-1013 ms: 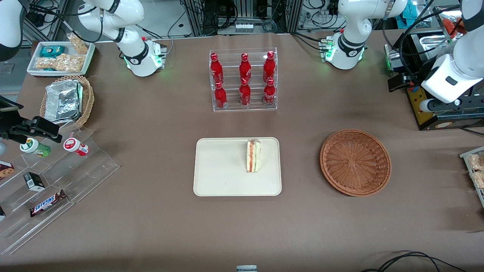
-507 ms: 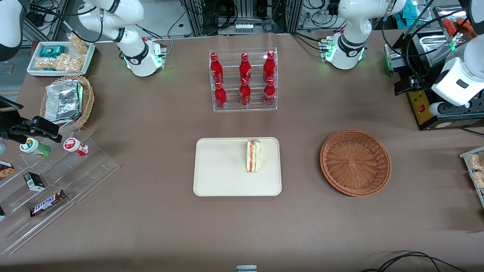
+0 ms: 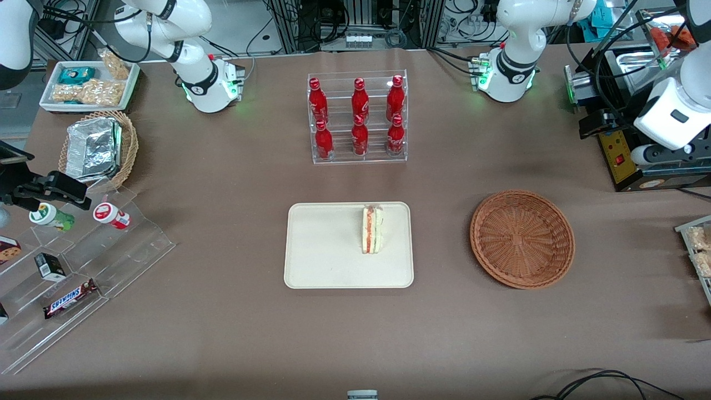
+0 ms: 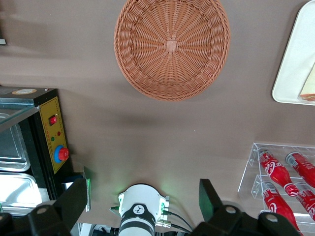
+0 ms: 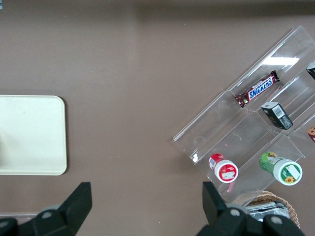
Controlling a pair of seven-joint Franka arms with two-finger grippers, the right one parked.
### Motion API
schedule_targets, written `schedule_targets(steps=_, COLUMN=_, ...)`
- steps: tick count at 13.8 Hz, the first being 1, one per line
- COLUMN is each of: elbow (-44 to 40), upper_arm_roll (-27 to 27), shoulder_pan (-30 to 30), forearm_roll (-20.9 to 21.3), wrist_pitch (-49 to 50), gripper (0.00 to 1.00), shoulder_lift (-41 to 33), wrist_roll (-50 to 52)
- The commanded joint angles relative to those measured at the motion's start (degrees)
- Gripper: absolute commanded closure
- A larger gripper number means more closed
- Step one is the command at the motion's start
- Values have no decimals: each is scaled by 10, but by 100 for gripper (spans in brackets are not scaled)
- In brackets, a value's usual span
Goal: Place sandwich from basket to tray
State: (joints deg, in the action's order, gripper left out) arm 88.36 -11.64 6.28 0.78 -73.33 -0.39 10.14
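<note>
The sandwich (image 3: pixel 371 229) stands on its edge on the cream tray (image 3: pixel 322 250), on the tray's half nearer the basket; a corner of the sandwich (image 4: pixel 309 89) peeks into the left wrist view at the tray's rim (image 4: pixel 294 64). The reddish-brown wicker basket (image 3: pixel 522 239) (image 4: pixel 172 46) holds nothing. My left arm (image 3: pixel 669 119) is raised high at the working arm's end of the table, well clear of the basket. Its gripper (image 4: pixel 142 189) is open with nothing between the fingers, looking down at the table by the arm's base.
An acrylic rack of red bottles (image 3: pixel 358 116) (image 4: pixel 283 174) stands farther from the front camera than the tray. A black box with a yellow panel and red button (image 3: pixel 619 158) (image 4: pixel 55 135) sits under the raised arm. Snack shelves (image 3: pixel 66 266) fill the parked arm's end.
The left arm has drifted a little farther toward its end of the table. Sandwich, tray and basket have not moved.
</note>
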Motion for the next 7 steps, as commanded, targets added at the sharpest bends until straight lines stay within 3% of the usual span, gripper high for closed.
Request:
schedule_targets(steps=1, elbow=17, upper_arm_roll=-7, shoulder_pan=9, forearm_roll=-1, wrist_pitch=-16, gripper=0, shoulder_lift=-21, wrist_roll=0)
schedule_targets(steps=7, elbow=-12, upper_arm_roll=-6, shoulder_pan=10, forearm_roll=-5, wrist_pitch=-14, gripper=0, shoulder_lift=2, wrist_roll=1)
